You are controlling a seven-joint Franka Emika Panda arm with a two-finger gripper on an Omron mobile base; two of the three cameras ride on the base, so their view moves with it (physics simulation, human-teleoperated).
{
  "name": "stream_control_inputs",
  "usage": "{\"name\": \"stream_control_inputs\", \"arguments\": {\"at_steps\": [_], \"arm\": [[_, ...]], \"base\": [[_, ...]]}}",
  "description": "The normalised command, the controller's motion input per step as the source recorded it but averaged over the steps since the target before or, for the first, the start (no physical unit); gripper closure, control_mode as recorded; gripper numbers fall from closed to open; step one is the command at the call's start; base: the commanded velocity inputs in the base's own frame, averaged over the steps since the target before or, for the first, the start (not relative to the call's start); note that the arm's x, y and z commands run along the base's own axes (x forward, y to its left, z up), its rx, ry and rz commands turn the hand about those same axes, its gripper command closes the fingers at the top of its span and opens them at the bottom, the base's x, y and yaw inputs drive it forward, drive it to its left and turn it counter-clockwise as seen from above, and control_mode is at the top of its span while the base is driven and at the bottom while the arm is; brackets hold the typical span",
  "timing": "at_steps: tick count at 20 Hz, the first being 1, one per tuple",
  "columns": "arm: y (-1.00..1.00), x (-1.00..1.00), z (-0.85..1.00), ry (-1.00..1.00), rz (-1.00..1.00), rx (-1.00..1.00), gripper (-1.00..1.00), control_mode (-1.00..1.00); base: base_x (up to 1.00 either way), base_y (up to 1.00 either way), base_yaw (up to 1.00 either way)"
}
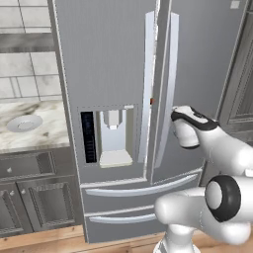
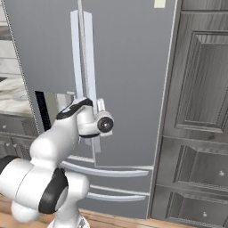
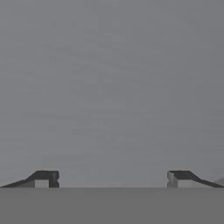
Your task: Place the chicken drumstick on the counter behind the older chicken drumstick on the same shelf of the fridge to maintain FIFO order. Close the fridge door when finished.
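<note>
My gripper (image 3: 113,179) is spread wide with nothing between its fingertips (image 3: 43,178), facing a plain brushed-grey door of the fridge (image 1: 108,64) from close up. From behind, my hand sits beside the right door's long pale handle (image 1: 168,89). Both upper doors look shut or nearly so. At left, a white marbled counter (image 1: 47,128) carries a round white plate (image 1: 23,123).

Even flat lighting, soft rendered blur

Brushed matt grey metal fridge (image 1: 108,59)
</note>
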Motion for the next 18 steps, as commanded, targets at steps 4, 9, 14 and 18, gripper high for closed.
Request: {"name": "stream_control_inputs", "arguments": {"at_steps": [4, 9, 14, 18], "arm": [[0.3, 0.45, 0.27, 0.05, -0.24, -0.12, -1.0, -1.0], [0.26, 0.54, 0.23, 0.07, -0.24, -0.12, -1.0, -1.0], [0.2, 0.52, 0.15, 0.06, -0.21, -0.11, -1.0, -1.0], [0.09, 0.3, 0.11, 0.04, -0.17, -0.09, -1.0, -1.0]], "base": [[0.0, 0.0, 0.0], [0.0, 0.0, 0.0], [0.0, 0.0, 0.0], [0.0, 0.0, 0.0]]}}
